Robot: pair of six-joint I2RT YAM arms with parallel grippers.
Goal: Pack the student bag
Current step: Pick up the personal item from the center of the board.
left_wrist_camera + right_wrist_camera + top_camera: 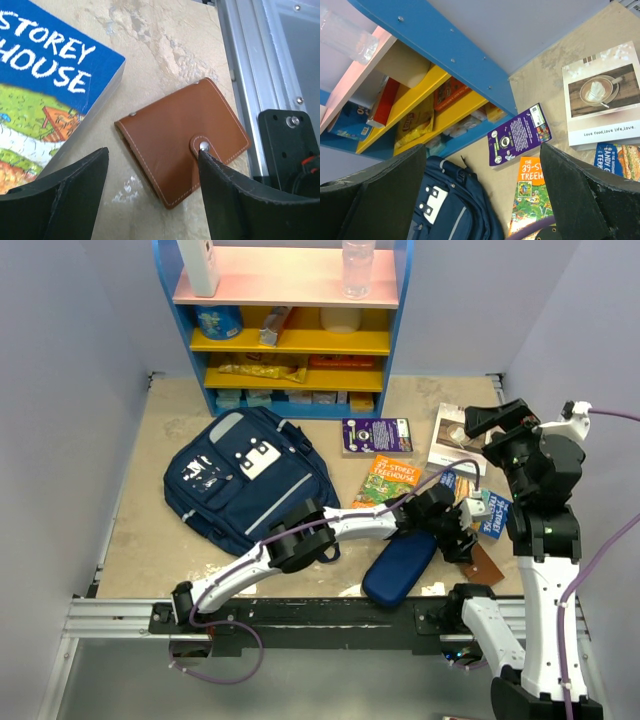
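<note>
The student bag (250,485), a navy backpack with white patches, lies flat at the table's left centre; the right wrist view shows it as well (450,210). My left gripper (462,535) is far from it, low over a brown leather wallet (182,145) near the front right edge. Its jaws are open (153,152), with the right fingertip (210,165) over the wallet's snap and the left one on bare table. The wallet (486,563) lies flat. My right gripper (478,422) hangs open and empty (482,147), high above the books.
A blue Treehouse book (45,95) lies just behind the wallet. A dark blue zip case (400,565), an orange book (385,480), a purple book (375,435) and a coffee-cover book (455,435) lie about. The blue shelf unit (295,330) stands behind. The metal rail (245,75) runs beside the wallet.
</note>
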